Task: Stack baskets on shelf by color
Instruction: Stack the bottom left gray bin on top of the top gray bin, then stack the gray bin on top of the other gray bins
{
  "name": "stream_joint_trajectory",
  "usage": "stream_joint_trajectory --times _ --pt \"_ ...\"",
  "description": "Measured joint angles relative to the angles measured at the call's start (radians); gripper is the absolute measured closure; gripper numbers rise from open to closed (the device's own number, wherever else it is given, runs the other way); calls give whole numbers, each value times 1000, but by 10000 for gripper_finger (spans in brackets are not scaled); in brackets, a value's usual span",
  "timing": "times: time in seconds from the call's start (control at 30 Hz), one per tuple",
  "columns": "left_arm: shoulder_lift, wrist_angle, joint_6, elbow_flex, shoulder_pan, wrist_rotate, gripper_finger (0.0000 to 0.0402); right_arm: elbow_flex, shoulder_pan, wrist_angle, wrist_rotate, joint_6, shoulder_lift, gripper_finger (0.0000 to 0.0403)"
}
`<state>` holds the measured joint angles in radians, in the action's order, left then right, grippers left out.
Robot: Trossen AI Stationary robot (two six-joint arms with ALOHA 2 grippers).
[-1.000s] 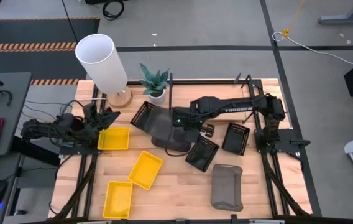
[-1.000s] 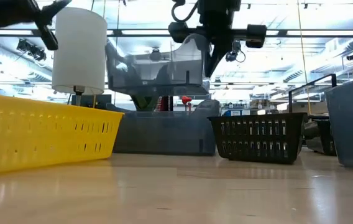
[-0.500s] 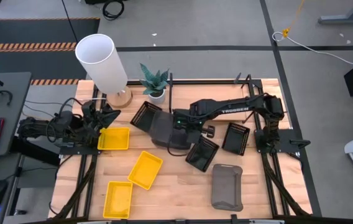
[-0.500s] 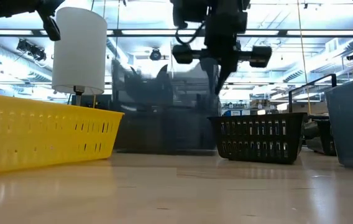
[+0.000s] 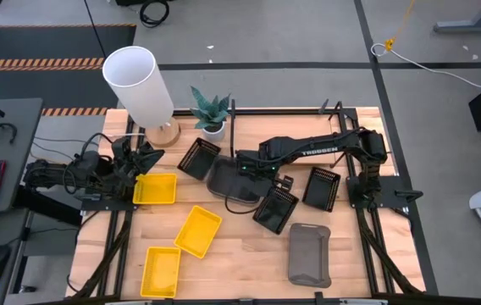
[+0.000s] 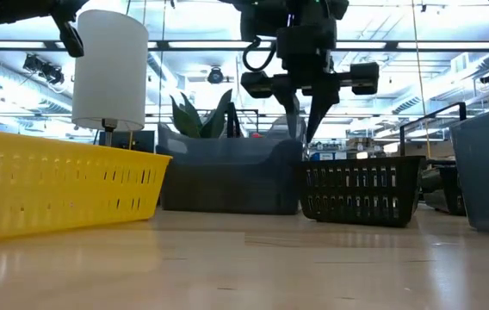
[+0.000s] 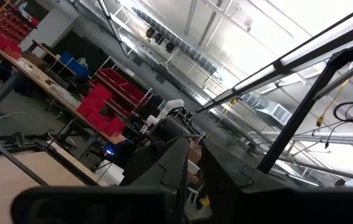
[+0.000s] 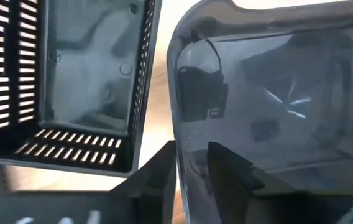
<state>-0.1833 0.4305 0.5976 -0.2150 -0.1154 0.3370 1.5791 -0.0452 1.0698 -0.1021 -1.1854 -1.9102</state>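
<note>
A dark grey basket [image 5: 226, 180] [image 6: 227, 176] lies level on the table's middle, by its bottom, seemingly nested in a second grey one. My right gripper [image 5: 247, 168] [image 6: 304, 138] points down over its right end, open. One finger stands outside and one inside the end wall [image 8: 178, 118], with a gap showing. My left gripper [image 5: 143, 156] [image 7: 195, 168] waits, shut, at the left edge above a yellow basket [image 5: 154, 188]. The shelf's black posts [image 5: 233, 127] rise behind the grey basket.
Two more yellow baskets [image 5: 198, 230] [image 5: 161, 271] lie near left. Black baskets [image 5: 198, 158] [image 5: 275, 208] [image 5: 321, 188] flank the grey one, and another grey basket [image 5: 309, 254] lies near right. A white lamp shade [image 5: 137, 80] and a potted plant [image 5: 212, 112] stand at the far edge.
My right gripper came down a little toward the table and its fingers have parted. The grey basket it held up, tilted, has dropped level onto the grey basket below, while the gripper kept its height in the last half second.
</note>
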Motion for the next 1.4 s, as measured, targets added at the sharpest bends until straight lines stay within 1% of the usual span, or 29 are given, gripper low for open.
stream_joint_trajectory --times 0.13,0.23,0.37,0.5,0.57,0.73,0.8,0.93,1.07,1.27,1.4 --pt "0 2 0 0 0 0 350 0 0 0 4 20 0 269" --pt "0 0 0 0 0 0 349 0 4 1 21 46 4 251" --pt "0 -3 -3 0 0 0 353 0 12 4 26 107 50 244" --pt "0 -36 -9 0 1 0 356 2 24 -3 9 209 101 245" --pt "0 -65 -29 0 1 2 356 2 39 -3 0 292 120 245" --pt "0 -120 -31 0 1 3 356 2 91 5 6 627 138 245" --pt "0 -122 -31 0 1 3 356 2 116 27 -11 686 139 245" --pt "0 -122 -32 0 1 3 358 2 204 56 -41 692 139 248" --pt "0 -122 -32 0 1 3 360 -3 300 55 -45 640 137 251" --pt "0 -122 -34 0 1 3 360 -69 419 57 -98 643 135 251" --pt "0 -123 -36 0 1 3 350 -102 495 19 -106 644 135 249"
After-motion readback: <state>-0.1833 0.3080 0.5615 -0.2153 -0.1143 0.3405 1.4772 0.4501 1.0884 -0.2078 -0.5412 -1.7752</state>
